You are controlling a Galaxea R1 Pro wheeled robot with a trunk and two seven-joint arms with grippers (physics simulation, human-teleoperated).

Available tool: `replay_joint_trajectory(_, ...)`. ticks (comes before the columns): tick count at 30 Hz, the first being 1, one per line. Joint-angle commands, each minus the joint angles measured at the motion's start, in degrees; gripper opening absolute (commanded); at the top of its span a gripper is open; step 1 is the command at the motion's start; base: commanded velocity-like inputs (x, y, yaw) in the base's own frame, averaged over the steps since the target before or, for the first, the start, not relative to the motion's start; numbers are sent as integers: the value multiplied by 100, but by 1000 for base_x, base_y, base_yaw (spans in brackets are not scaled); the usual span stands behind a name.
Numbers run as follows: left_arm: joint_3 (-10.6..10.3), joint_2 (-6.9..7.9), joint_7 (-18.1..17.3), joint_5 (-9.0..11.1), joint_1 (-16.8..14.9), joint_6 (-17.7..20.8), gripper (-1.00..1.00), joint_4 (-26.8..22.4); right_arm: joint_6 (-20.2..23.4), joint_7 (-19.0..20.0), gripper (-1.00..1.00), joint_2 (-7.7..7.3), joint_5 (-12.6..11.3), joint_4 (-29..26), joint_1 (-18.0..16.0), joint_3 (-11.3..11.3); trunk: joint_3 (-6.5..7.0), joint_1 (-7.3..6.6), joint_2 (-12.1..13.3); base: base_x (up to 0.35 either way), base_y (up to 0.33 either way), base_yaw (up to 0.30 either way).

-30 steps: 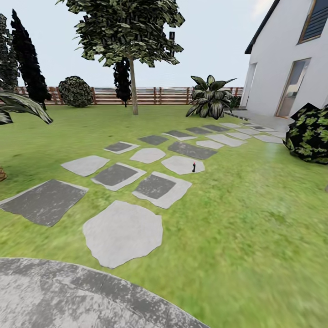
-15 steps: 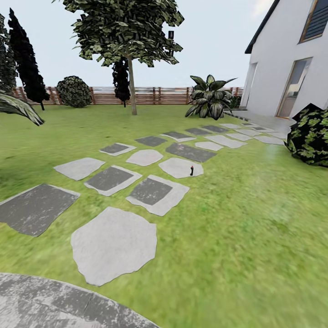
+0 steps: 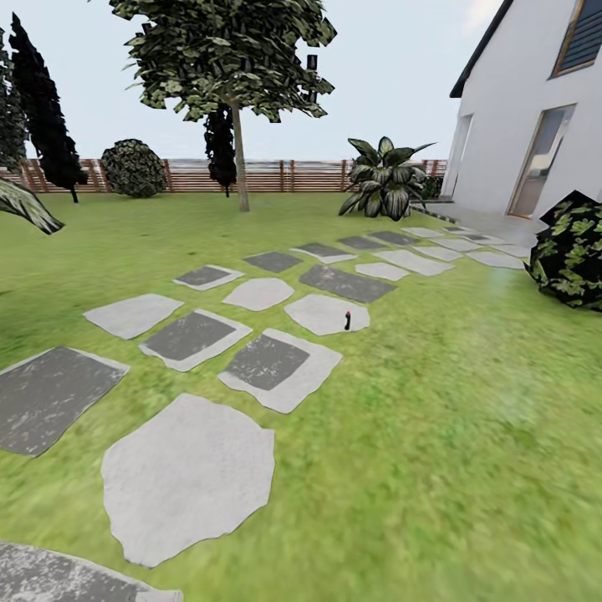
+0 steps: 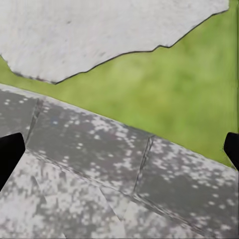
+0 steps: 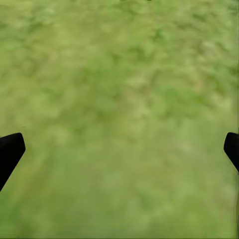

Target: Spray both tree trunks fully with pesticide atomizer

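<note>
The pesticide atomizer (image 3: 347, 320), a tiny dark bottle with a red top, stands upright on a pale paving stone (image 3: 322, 313) in the middle of the lawn, far ahead. One tree (image 3: 240, 159) with a thin pale trunk and a leafy crown rises near the back fence. My left gripper (image 4: 119, 149) is open, its dark fingertips at the frame's edges, above grey paving and grass. Above bare grass, my right gripper (image 5: 119, 149) is open and holds nothing.
Grey and pale stepping stones (image 3: 188, 472) cross the lawn toward a white house (image 3: 535, 125) at the right. A slatted wooden fence (image 3: 276, 176) closes the back. Bushes (image 3: 573, 251) stand at the right, a broad-leaf plant (image 3: 385, 180) near the house, dark cypresses (image 3: 46, 117) at the left.
The whole head view has shifted: stones slide down and left and the near round paving has almost left the picture, so the camera has moved forward. The atomizer looks slightly nearer.
</note>
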Motion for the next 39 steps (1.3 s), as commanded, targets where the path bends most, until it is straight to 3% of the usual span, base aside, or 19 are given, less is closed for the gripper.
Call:
replay_joint_trajectory(1, 0, 2, 0, 0, -2, 0, 100, 0, 0, 0, 100, 0, 1, 0, 0, 0, 0, 0, 0, 287, -144, 0)
replay_joint_trajectory(39, 0, 2, 0, 0, 0, 0, 100, 0, 0, 0, 100, 0, 2, 0, 0, 0, 0, 0, 0, 287, -145, 0)
